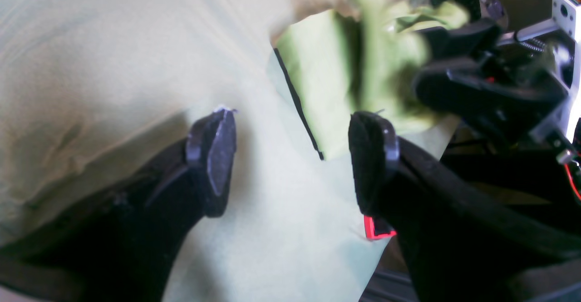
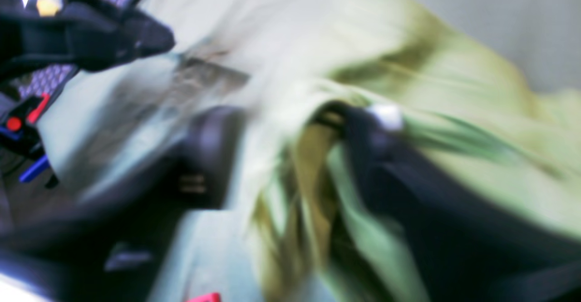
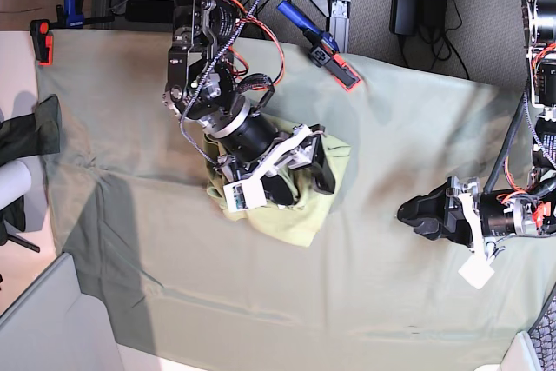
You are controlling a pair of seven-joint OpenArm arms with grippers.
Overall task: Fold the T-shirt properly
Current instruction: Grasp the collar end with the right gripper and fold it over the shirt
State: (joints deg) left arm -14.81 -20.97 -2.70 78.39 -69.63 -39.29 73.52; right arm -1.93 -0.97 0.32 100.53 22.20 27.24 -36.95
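Observation:
The pale yellow-green T-shirt lies bunched in a heap on the table cloth, left of centre. My right gripper hangs over the heap's top. In the blurred right wrist view its fingers stand apart, and folds of the T-shirt hang between them and drape against the right one. My left gripper hangs well above the cloth to the right of the heap, open and holding nothing. The left wrist view shows that gripper spread wide over bare cloth, with the T-shirt beyond it.
A grey-green table cloth covers the table, wrinkled at the left. A blue clamp with a red tip grips the back edge and an orange clamp the back left corner. A dark cloth lies off the left edge.

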